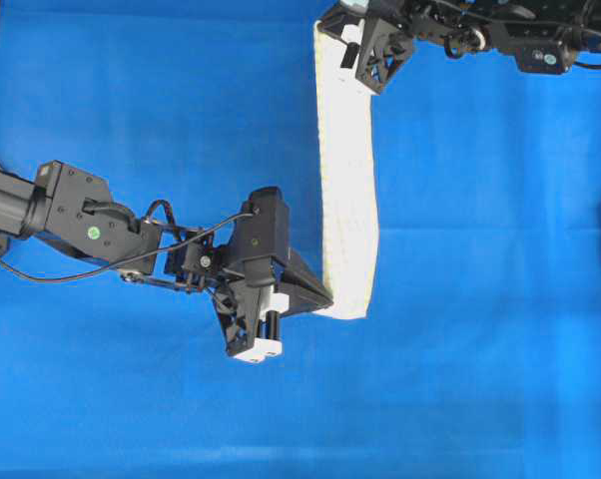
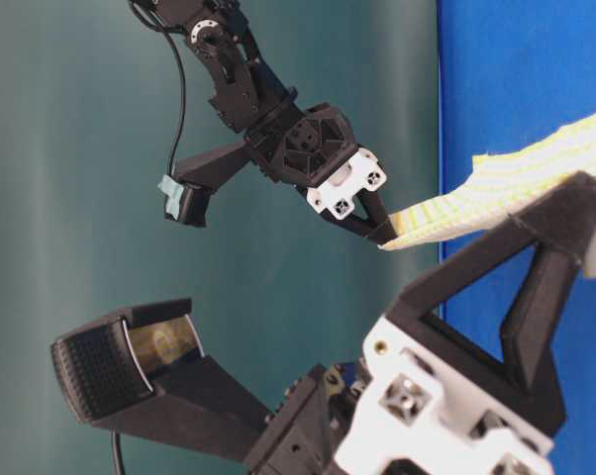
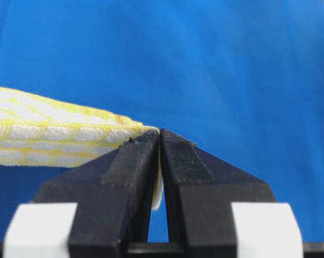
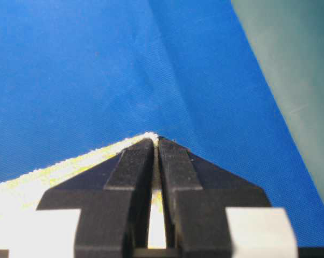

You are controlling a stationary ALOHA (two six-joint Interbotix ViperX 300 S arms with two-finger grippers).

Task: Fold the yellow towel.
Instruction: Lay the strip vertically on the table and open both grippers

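1. Blue cloth (image 1: 500, 299): covers the table beneath both of my claws; plain, lying flat.

2. Yellow towel (image 1: 345, 170): hangs as a long narrow band strung between my two claws, lifted clear of the blue cloth in the table-level view and sagging a little mid-span. It looks already doubled along its length, with layered edges showing at the left claw's end. Judgement: fold partly done; the step in hand is carrying the two ends to make the next fold.

3. Left claw (image 1: 325, 297): tips pressed together on one end corner of the towel, cloth pinched between the pads (image 3: 135, 156) with a sliver of hem showing in the gap behind them. The towel runs off to this claw's left in its wrist view.

4. Right claw (image 1: 352, 42): tips together on the opposite corner, a point of cloth just peeking past the tips in its wrist view. The towel trails back beneath and to its left.

5. Handling note: I judge both pinches shallow, right at the corners. I would keep the band lightly taut, move both claws at matched pace, lower evenly, and release only once the edges lie square.
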